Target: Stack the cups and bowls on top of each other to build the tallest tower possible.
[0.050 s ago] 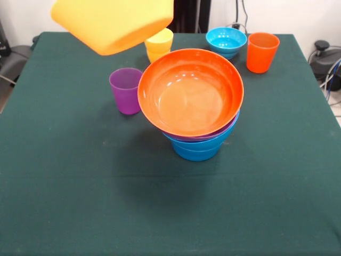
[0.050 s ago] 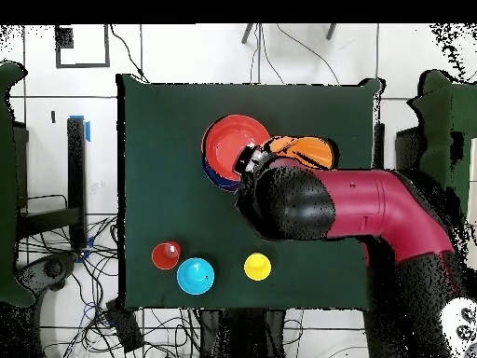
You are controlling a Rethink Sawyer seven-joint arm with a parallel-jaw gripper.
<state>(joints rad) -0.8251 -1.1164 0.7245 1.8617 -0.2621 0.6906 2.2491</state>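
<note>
The tower (image 1: 197,144) stands mid-table: a wide orange bowl (image 1: 190,92) (image 2: 230,144) leans on a purple bowl (image 1: 216,134) over blue bowls (image 1: 196,150). A large yellow bowl (image 1: 112,22) (image 2: 304,149) hangs tilted in the air above the table's middle left part, apart from the tower. My gripper (image 2: 271,150) holds it at its rim, mostly hidden under the arm. A purple cup (image 1: 126,89), a yellow cup (image 1: 159,45) (image 2: 257,267), an orange cup (image 1: 262,51) (image 2: 166,254) and a small cyan bowl (image 1: 226,40) (image 2: 196,275) stand separately on the table.
The dark green table (image 1: 69,176) ends close behind the cups along its far edge. The red arm (image 2: 373,205) spans the table's right side in the overhead view and covers the purple cup there. Cables (image 2: 65,270) lie on the floor beside the table.
</note>
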